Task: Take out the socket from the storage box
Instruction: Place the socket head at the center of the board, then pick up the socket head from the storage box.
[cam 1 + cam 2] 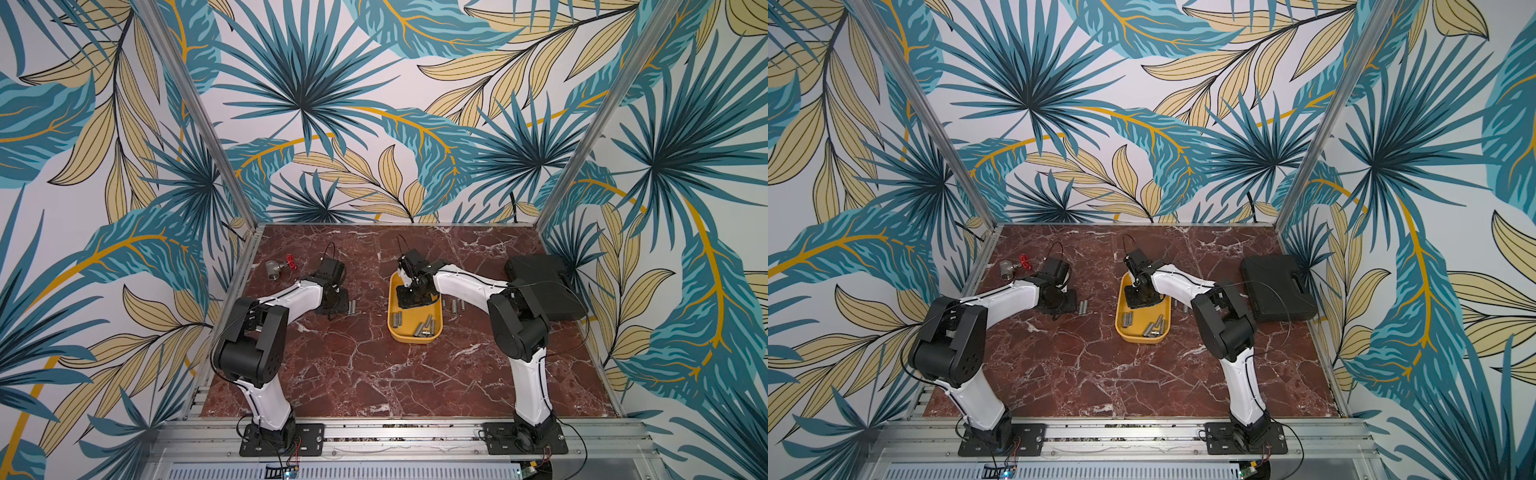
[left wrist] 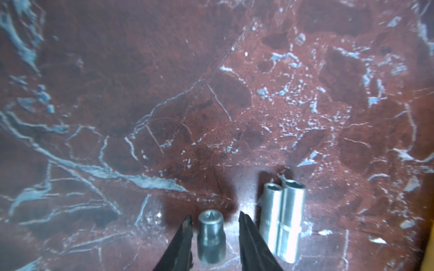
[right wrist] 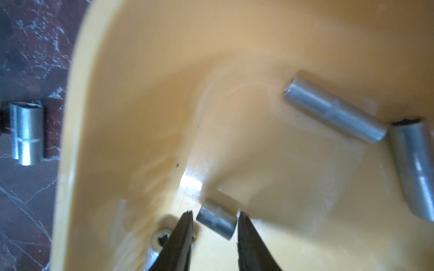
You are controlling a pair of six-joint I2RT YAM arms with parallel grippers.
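short socket, lower centre, lies between right gripper tips in the storage box, grip uncertain, so clamping and lifting seem next; left gripper open astride a tabletop socket.

Both top views look steeply down from high, sharing nearly the whole table, with the box near centre. The left wrist view is close over table beside the box; the right wrist view looks closely into it.
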